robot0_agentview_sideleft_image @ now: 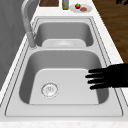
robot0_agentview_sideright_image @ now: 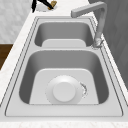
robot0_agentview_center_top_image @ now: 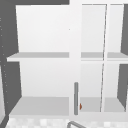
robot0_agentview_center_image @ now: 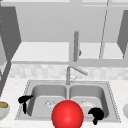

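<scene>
My left hand (robot0_agentview_center_image: 24, 100) hovers over the left front rim of the double sink (robot0_agentview_center_image: 113, 100), by the left basin. In the left side view this hand (robot0_agentview_sideleft_image: 112, 76) reaches over that basin's front wall with its fingers straight, holding nothing. In the right side view the same hand (robot0_agentview_sideright_image: 37, 3) shows at the far end. My right hand (robot0_agentview_center_image: 97, 115) hangs at the right basin's front rim with its fingers relaxed, beside a white plate (robot0_agentview_center_image: 86, 107) lying in that basin (robot0_agentview_sideright_image: 64, 91). A big red ball (robot0_agentview_center_image: 67, 115) floats before the camera between the hands in the front view only.
The faucet (robot0_agentview_center_image: 72, 71) stands behind the divider, its spout turned toward the right basin. A bowl (robot0_agentview_center_image: 3, 109) with golden food sits on the left counter. On the right counter are a plate with red fruit (robot0_agentview_sideleft_image: 80, 7) and a bottle (robot0_agentview_sideleft_image: 65, 4). Above the sink are cabinet shelves (robot0_agentview_center_top_image: 40, 106) and a vertical handle (robot0_agentview_center_top_image: 76, 98).
</scene>
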Robot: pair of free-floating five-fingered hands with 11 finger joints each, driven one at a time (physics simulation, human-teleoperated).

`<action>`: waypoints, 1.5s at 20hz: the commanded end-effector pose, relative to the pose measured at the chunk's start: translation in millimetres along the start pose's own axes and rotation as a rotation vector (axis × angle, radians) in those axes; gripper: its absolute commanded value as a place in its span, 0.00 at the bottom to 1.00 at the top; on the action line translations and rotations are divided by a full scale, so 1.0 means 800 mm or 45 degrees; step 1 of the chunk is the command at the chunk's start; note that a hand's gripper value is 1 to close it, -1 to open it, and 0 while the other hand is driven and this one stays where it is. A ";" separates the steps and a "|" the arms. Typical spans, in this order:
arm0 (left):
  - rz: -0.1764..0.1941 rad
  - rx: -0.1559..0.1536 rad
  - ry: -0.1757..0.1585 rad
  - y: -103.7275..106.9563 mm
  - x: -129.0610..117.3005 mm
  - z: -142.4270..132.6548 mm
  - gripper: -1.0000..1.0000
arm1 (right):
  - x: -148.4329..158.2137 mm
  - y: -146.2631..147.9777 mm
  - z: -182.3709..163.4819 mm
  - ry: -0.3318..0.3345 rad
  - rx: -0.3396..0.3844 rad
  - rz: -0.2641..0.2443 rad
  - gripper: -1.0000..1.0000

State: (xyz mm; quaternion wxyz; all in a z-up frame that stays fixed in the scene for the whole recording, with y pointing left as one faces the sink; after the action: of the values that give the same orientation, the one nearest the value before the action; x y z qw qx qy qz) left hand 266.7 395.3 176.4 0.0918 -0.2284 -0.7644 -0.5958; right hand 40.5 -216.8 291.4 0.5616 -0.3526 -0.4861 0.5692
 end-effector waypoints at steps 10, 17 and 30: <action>0.012 -0.027 0.081 -0.028 -0.029 -0.057 0.00 | 0.000 0.000 0.000 0.000 0.000 0.000 0.50; -0.010 -0.015 0.122 -0.056 -0.026 -0.079 0.00 | 0.000 0.000 0.000 0.000 0.000 0.000 0.50; -0.042 -0.020 0.120 -0.065 0.047 -0.140 0.00 | 0.000 0.000 0.000 0.000 0.000 0.000 0.50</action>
State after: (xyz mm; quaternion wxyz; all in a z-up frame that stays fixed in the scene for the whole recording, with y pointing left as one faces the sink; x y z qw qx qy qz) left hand 207.3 296.4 170.3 0.1029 -0.2176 -0.7535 -0.6118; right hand 40.5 -216.8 291.4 0.5616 -0.3526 -0.4861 0.5692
